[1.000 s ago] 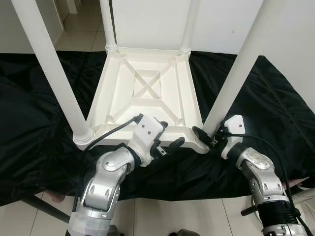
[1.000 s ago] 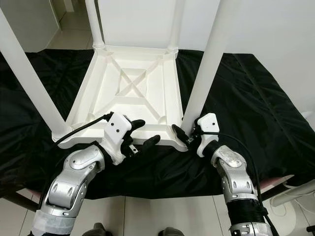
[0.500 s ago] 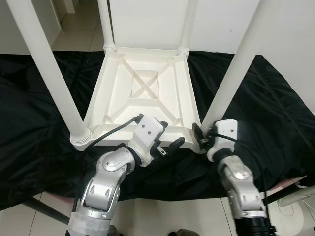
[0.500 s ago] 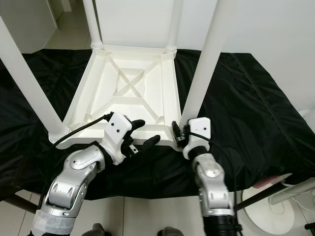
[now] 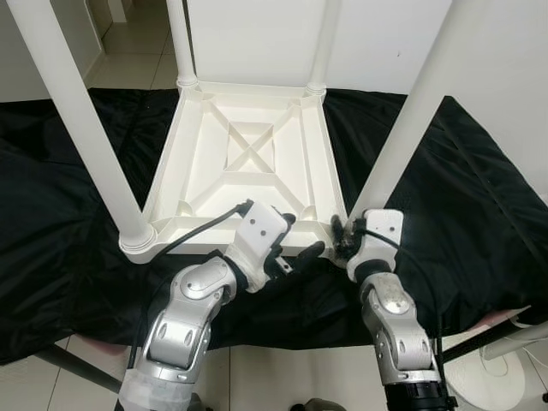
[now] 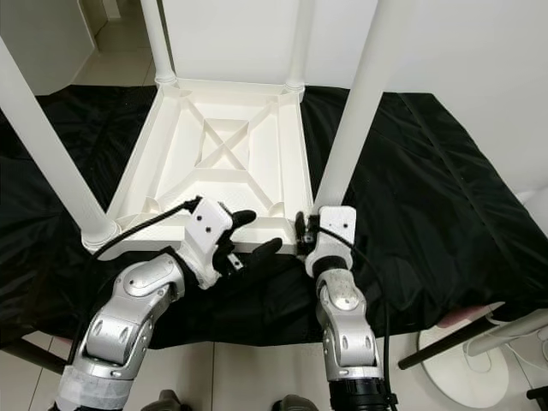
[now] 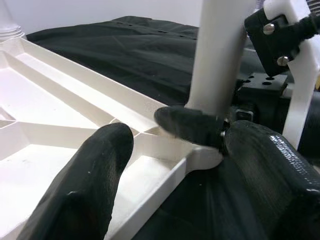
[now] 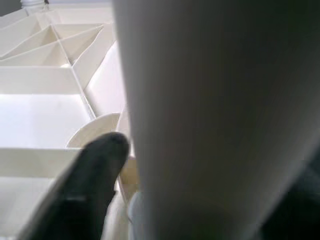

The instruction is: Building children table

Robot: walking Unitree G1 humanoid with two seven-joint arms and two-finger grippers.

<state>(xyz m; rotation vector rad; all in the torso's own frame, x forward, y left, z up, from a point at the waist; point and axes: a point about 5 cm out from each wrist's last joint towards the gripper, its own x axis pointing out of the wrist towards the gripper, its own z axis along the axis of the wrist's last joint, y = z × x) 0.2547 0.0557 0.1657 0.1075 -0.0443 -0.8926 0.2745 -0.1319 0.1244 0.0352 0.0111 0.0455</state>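
A white plastic children's table (image 5: 248, 154) lies upside down on a black cloth (image 5: 445, 171), its legs pointing up. My left gripper (image 5: 295, 238) is open astride the table's near rim, one finger (image 7: 85, 185) inside the rim and the other outside. My right gripper (image 5: 341, 236) is at the base of the near right leg (image 5: 402, 128), shut on it. That leg (image 8: 215, 100) sits against one black finger (image 8: 85, 185) in the right wrist view. The near left leg (image 5: 81, 120) stands in its corner socket.
Two far legs (image 5: 180, 38) rise at the table's back corners before a white wall. The cloth ends close to me, with tiled floor below. A white round stand base (image 5: 497, 377) and a dark rod (image 5: 488, 334) lie at the lower right.
My right arm has swung inward toward the near right leg, and its gripper now sits tight at the leg's base. The left gripper has stayed on the rim.
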